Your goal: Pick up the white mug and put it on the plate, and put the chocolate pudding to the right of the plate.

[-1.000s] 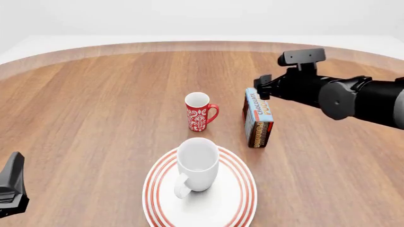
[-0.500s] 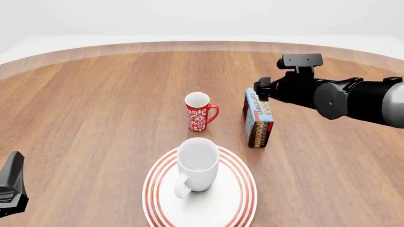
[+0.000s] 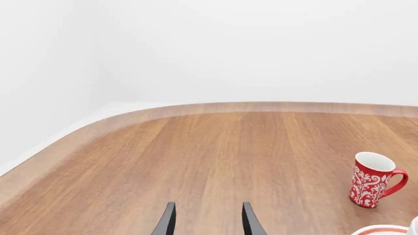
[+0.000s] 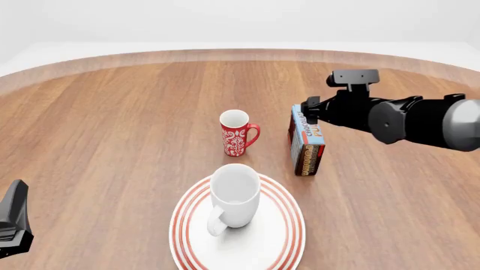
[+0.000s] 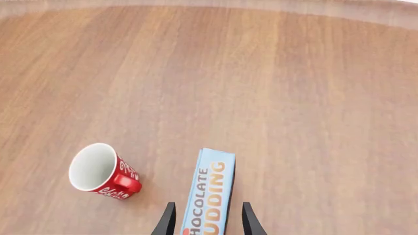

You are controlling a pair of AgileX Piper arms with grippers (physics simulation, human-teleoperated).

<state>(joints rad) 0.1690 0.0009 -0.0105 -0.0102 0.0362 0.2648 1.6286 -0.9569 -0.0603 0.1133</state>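
Note:
The white mug [image 4: 235,194] stands upright on the red-ringed plate [image 4: 264,243] at the near middle, handle toward me. The chocolate pudding box [image 4: 307,140] stands on its edge to the right of and beyond the plate. My right gripper [image 4: 309,109] is open just above the box's far end. In the right wrist view its fingers [image 5: 168,221] stand apart on either side of the box [image 5: 210,188] without touching it. My left gripper [image 4: 19,194] is open and empty at the near left edge. In the left wrist view its fingers [image 3: 248,221] frame bare table.
A small red mug with white floral pattern [image 4: 237,133] stands just left of the box and beyond the plate; it also shows in the right wrist view [image 5: 101,171] and the left wrist view [image 3: 373,180]. The wooden table's curved far edge [image 4: 240,54] lies beyond.
My right arm has shifted slightly left and down, bringing the gripper closer over the box's far end. The box, both mugs, the plate and the left arm have not moved.

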